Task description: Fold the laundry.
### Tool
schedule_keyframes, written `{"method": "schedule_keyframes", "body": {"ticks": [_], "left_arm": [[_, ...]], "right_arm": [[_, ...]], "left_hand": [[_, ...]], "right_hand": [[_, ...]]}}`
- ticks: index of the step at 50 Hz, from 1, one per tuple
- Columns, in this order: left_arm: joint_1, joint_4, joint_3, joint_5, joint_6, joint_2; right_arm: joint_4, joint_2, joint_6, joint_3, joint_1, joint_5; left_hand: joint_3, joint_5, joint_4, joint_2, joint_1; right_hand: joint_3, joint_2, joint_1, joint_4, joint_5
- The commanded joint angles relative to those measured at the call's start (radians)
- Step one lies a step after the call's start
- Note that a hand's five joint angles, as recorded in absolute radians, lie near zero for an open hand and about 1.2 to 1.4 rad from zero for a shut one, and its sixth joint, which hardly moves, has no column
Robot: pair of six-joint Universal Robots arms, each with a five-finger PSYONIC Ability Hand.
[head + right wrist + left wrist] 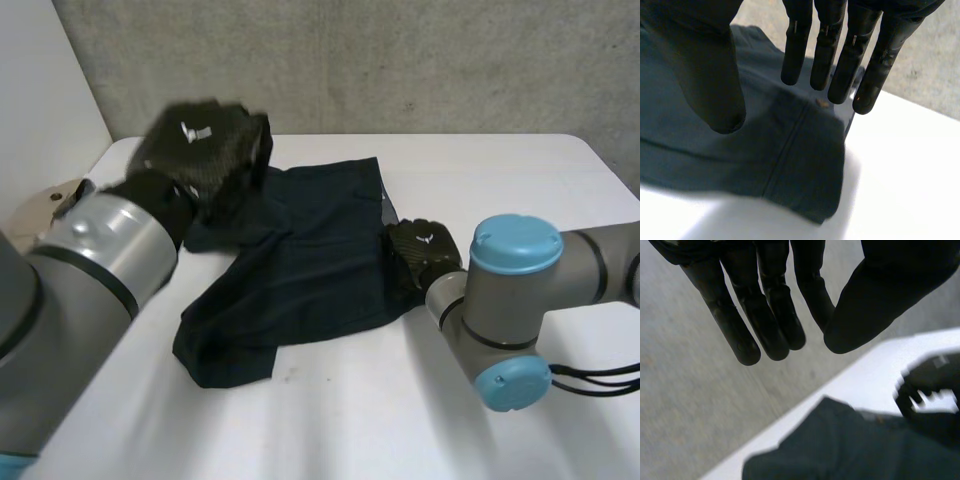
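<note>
Dark shorts [300,260] lie rumpled on the white table [480,190], in the middle of the frame. The left hand [205,150] hangs over their far left corner, in the upper left of the frame; its fingers [765,315] are straight and close together, the thumb against the index fingertip, holding nothing. The right hand [420,255] is at the shorts' right edge, right of centre. Its fingers [840,60] are straight and slightly spread over the cloth's hem [805,130], thumb [705,75] wide apart; whether they touch the cloth I cannot tell.
</note>
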Motion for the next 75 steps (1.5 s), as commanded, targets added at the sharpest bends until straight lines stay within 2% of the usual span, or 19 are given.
{"method": "schedule_keyframes", "body": {"ticks": [1,5,9,15,20,28,38,46,49,53,59,61,62,63,70,75], "left_arm": [[0.002,-0.021,-0.13,-0.015,0.016,-0.101],[0.004,-0.013,-0.177,-0.094,0.003,-0.16],[0.01,0.036,-0.216,-0.221,-0.036,-0.21],[0.05,0.074,-0.249,-0.215,-0.115,-0.254],[0.062,0.07,-0.22,-0.152,-0.166,-0.334],[0.105,0.071,-0.162,-0.146,-0.16,-0.389],[0.131,0.074,-0.101,-0.144,-0.139,-0.435],[0.131,0.076,-0.059,-0.144,-0.054,-0.504],[0.131,0.076,-0.041,-0.144,-0.031,-0.521],[0.134,0.084,-0.022,-0.144,-0.028,-0.527],[0.148,0.119,-0.006,-0.141,-0.025,-0.527],[0.148,0.124,-0.002,-0.141,-0.024,-0.529],[0.148,0.124,0.001,-0.14,-0.024,-0.532],[0.148,0.125,0.002,-0.141,-0.024,-0.533],[0.148,0.117,0.014,-0.14,0.044,-0.516],[0.154,0.116,0.011,-0.134,0.094,-0.42]], "right_arm": [[0.047,-0.139,-0.087,0.028,-0.004,-0.081],[0.1,-0.182,-0.187,0.027,-0.015,-0.14],[0.224,-0.185,-0.378,0.023,-0.046,-0.187],[0.317,-0.159,-0.546,0.046,-0.07,-0.204],[0.26,-0.105,-0.551,0.045,-0.081,-0.236],[0.222,-0.027,-0.552,-0.007,-0.084,-0.309],[0.223,0.068,-0.561,-0.125,-0.084,-0.304],[0.226,0.131,-0.567,-0.211,-0.078,-0.299],[0.226,0.153,-0.567,-0.236,-0.076,-0.298],[0.226,0.168,-0.567,-0.262,-0.075,-0.298],[0.226,0.19,-0.567,-0.286,-0.076,-0.299],[0.226,0.2,-0.566,-0.296,-0.076,-0.299],[0.231,0.209,-0.567,-0.308,-0.076,-0.298],[0.234,0.213,-0.567,-0.314,-0.076,-0.298],[0.336,0.188,-0.567,-0.34,-0.095,-0.298],[0.421,0.059,-0.564,-0.336,-0.156,-0.296]], "left_hand": [[-0.795,-0.791,-0.802,-0.797,-0.751],[-0.793,-0.789,-0.8,-0.795,-0.749],[-0.676,-0.672,-0.683,-0.678,-0.632],[-0.418,-0.413,-0.424,-0.42,-0.373],[-0.373,-0.369,-0.38,-0.376,-0.329],[-0.441,-0.437,-0.447,-0.443,-0.396],[-0.438,-0.434,-0.445,-0.44,-0.393],[-0.417,-0.413,-0.424,-0.42,-0.373],[-0.347,-0.343,-0.354,-0.349,-0.303],[-0.139,-0.135,-0.146,-0.141,-0.094],[0.193,0.197,0.186,0.191,0.238],[0.243,0.247,0.236,0.24,0.287],[0.243,0.247,0.236,0.241,0.287],[0.243,0.247,0.236,0.241,0.287],[0.243,0.247,0.236,0.241,0.287],[0.243,0.247,0.236,0.241,0.287]], "right_hand": [[0.084,0.083,0.187,0.085,0.089],[0.072,0.071,0.175,0.073,0.077],[0.081,0.08,0.184,0.082,0.086],[0.093,0.092,0.196,0.094,0.097],[0.093,0.092,0.196,0.094,0.097],[0.052,0.051,0.155,0.053,0.056],[0.049,0.048,0.151,0.05,0.053],[0.034,0.033,0.137,0.035,0.039],[0.02,0.019,0.122,0.02,0.024],[0.031,0.03,0.134,0.032,0.036],[0.21,0.209,0.312,0.211,0.214],[0.392,0.39,0.494,0.392,0.396],[0.613,0.612,0.716,0.614,0.618],[0.67,0.669,0.772,0.67,0.674],[0.67,0.669,0.773,0.671,0.675],[0.67,0.669,0.773,0.671,0.675]]}}
